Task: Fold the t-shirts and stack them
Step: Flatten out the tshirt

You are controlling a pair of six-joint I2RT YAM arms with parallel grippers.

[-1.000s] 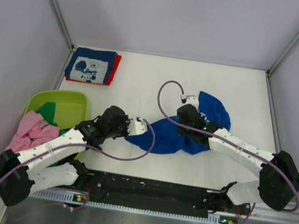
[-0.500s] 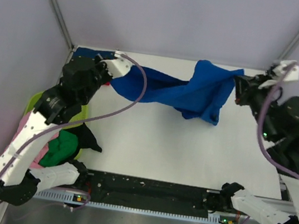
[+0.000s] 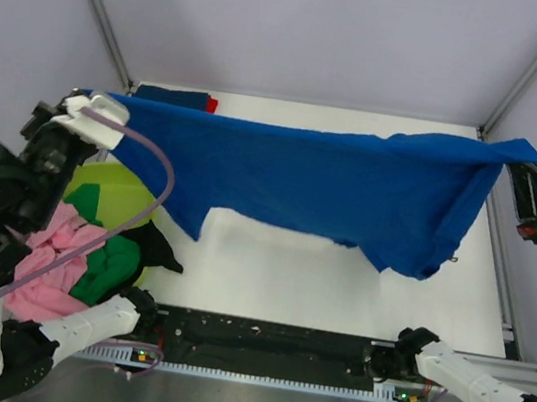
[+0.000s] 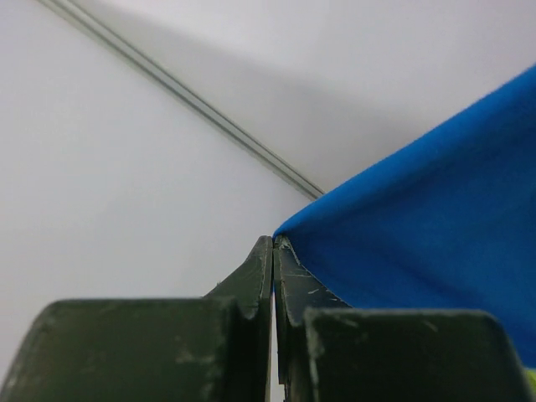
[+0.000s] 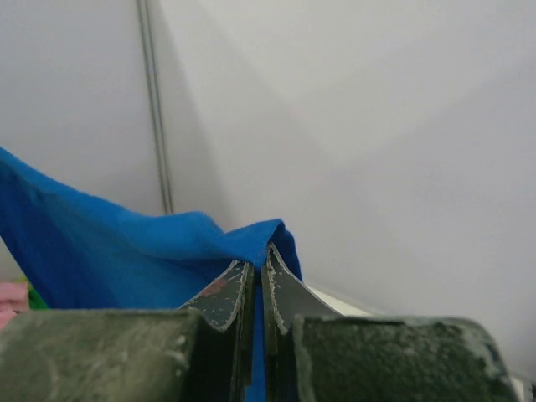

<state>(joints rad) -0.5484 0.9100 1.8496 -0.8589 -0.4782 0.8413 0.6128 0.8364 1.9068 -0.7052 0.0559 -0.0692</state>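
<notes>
The royal blue t-shirt (image 3: 331, 185) hangs stretched wide above the table, held at its two upper corners. My left gripper (image 3: 89, 101) is shut on its left corner, with blue cloth (image 4: 419, 218) running off from the pinched tips (image 4: 274, 243). My right gripper (image 3: 527, 159) is shut on the right corner, with cloth (image 5: 126, 251) pinched between the tips (image 5: 261, 260). A folded navy t-shirt (image 3: 173, 97) on a red one (image 3: 211, 105) lies at the far left, mostly hidden behind the blue one. Pink (image 3: 40, 273) and green (image 3: 109, 268) t-shirts lie in a heap at the left.
The lime-green tub (image 3: 123, 194) stands at the left edge under the heap, with a dark garment (image 3: 156, 245) beside it. The enclosure walls and corner posts (image 3: 100, 9) stand close on both sides. White table (image 3: 278, 273) shows below the hanging shirt.
Both arms have swung further apart and up. The blue shirt, bunched on the table a second ago, is now spread wide and lifted.
</notes>
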